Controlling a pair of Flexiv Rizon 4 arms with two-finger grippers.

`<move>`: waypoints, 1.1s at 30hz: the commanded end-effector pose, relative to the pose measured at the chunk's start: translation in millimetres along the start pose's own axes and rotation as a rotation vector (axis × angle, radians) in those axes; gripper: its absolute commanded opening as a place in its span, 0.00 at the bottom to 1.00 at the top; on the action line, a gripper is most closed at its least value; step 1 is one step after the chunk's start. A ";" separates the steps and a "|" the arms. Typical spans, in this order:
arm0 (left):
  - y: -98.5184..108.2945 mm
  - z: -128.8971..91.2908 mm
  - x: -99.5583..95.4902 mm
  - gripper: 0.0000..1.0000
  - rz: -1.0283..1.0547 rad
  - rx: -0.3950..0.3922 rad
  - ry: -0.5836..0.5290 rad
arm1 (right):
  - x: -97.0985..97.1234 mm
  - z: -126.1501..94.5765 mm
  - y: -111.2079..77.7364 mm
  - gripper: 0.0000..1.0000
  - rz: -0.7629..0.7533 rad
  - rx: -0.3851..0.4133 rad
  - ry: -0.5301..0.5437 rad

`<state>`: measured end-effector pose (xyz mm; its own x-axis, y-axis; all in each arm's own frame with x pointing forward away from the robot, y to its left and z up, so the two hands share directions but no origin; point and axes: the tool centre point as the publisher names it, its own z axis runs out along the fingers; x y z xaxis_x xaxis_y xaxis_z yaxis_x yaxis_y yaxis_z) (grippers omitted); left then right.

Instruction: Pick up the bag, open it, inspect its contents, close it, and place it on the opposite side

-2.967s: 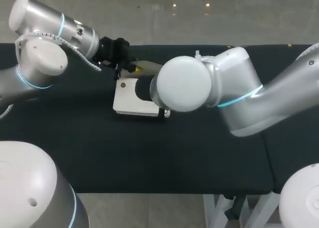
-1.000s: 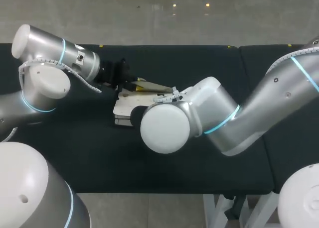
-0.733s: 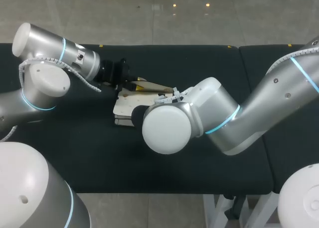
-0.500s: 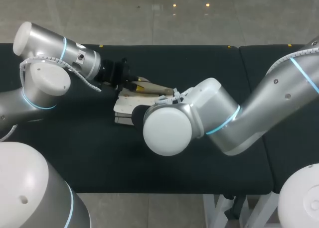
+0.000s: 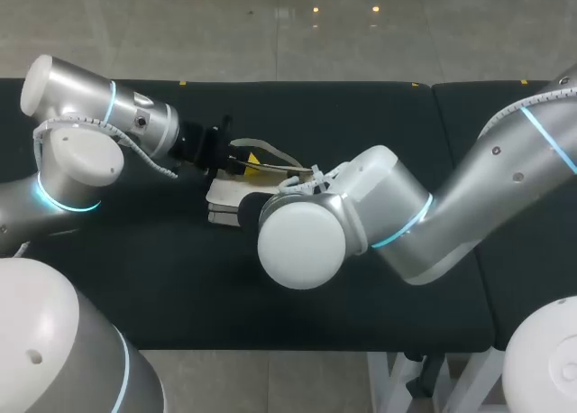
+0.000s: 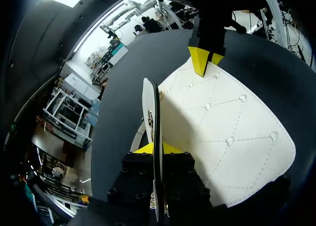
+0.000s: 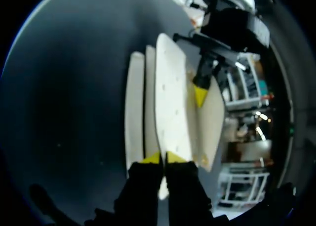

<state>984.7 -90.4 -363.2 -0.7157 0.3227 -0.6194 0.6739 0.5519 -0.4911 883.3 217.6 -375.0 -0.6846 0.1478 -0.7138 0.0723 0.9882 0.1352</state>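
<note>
Surface: black padded table point(image 5: 162, 278) with a white quilted bag point(image 6: 222, 137) near its middle, between the 2 arms.
Bag: soft, studded at the stitch crossings, with its thin flap point(image 6: 149, 102) raised edge-on.
Left gripper point(image 6: 157, 148): clenched on the flap's edge, yellow tips either side.
Right gripper point(image 7: 163, 158): gripping an upright white panel of the bag, from the opposite end.

Left end effector point(image 6: 157, 148) and right end effector point(image 7: 163, 158), both pinched closed, facing each other

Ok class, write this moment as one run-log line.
phase: opening | left gripper: shut on flap | right gripper: shut on bag | bag: on table, flap raised
</note>
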 end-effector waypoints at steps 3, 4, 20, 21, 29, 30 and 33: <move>-3.9 -1.4 14.1 0.00 0.007 -0.004 -0.025 | 1.7 2.1 1.4 0.00 0.001 0.002 -0.004; -3.8 -2.8 13.6 0.02 -0.001 0.003 -0.024 | 1.7 2.1 1.4 0.00 0.001 0.002 -0.004; -16.0 -33.2 -1.3 0.39 -0.021 0.068 -0.100 | 1.7 2.1 1.4 0.00 0.001 0.002 -0.004; -16.7 -33.7 -1.8 0.28 -0.017 0.069 -0.101 | 1.7 2.1 1.4 0.00 0.001 0.002 -0.004; -16.9 -30.6 6.6 0.00 0.013 0.081 -0.088 | 1.7 2.1 1.4 0.00 0.001 0.002 -0.004; -17.7 -30.2 10.5 0.00 0.018 0.084 -0.084 | 1.7 2.1 1.4 0.00 0.001 0.002 -0.004; -20.0 -28.5 23.2 0.00 0.029 0.093 -0.068 | 1.7 2.1 1.4 0.00 0.001 0.002 -0.004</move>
<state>954.3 -75.7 -343.6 -0.6861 0.2894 -0.6674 0.7079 0.4772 -0.5208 883.2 217.5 -374.9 -0.6842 0.1479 -0.7141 0.0728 0.9882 0.1349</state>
